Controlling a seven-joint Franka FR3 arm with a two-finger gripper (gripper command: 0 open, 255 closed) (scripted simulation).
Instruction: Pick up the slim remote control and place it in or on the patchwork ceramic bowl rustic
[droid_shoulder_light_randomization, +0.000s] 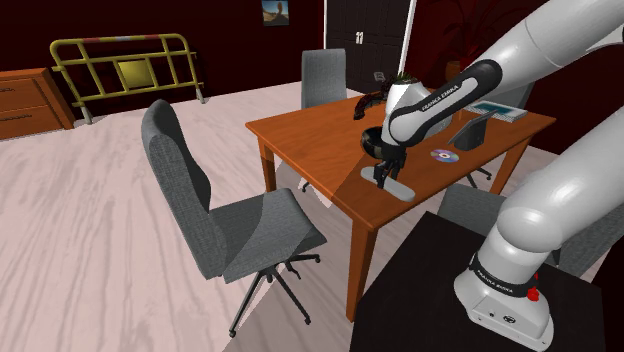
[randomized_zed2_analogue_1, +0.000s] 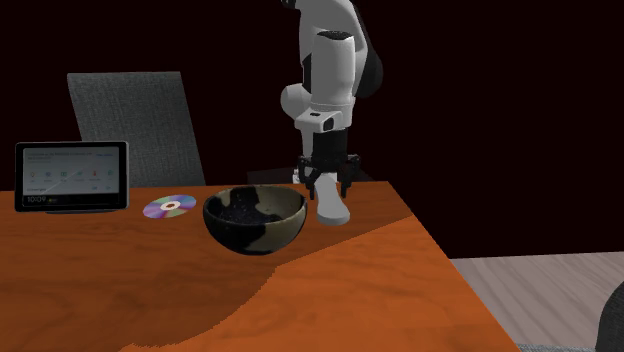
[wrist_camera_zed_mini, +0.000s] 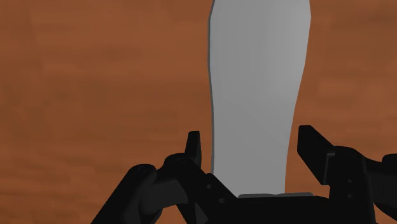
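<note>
On the wooden table (droid_shoulder_light_randomization: 310, 140), the gripper (wrist_camera_zed_mini: 252, 143) straddles the grey remote (wrist_camera_zed_mini: 254, 83), fingers apart.

Bare tabletop (randomized_zed2_analogue_1: 340, 290) free across second exterior view's lower centre and right, bowl (randomized_zed2_analogue_1: 255, 218) standing at centre, disc (randomized_zed2_analogue_1: 169, 207) and tablet (randomized_zed2_analogue_1: 72, 176) crowding the left

Domestic premises, a living room in a house. Pale plank floor (droid_shoulder_light_randomization: 80, 250) and dark red walls (droid_shoulder_light_randomization: 220, 40) throughout. A wooden surface (droid_shoulder_light_randomization: 310, 135) stands right of centre, with a grey swivel chair (droid_shoulder_light_randomization: 185, 190) on its near left side and a second one (droid_shoulder_light_randomization: 324, 75) at its far end. A wooden dresser (droid_shoulder_light_randomization: 30, 100) sits far left, and a yellow metal crowd barrier stands near the far wall. A framed picture (droid_shoulder_light_randomization: 276, 12) hangs beside dark double doors (droid_shoulder_light_randomization: 365, 30). Household items are noted on the surface: a tablet (randomized_zed2_analogue_1: 72, 176) and a disc (randomized_zed2_analogue_1: 170, 207).
</note>
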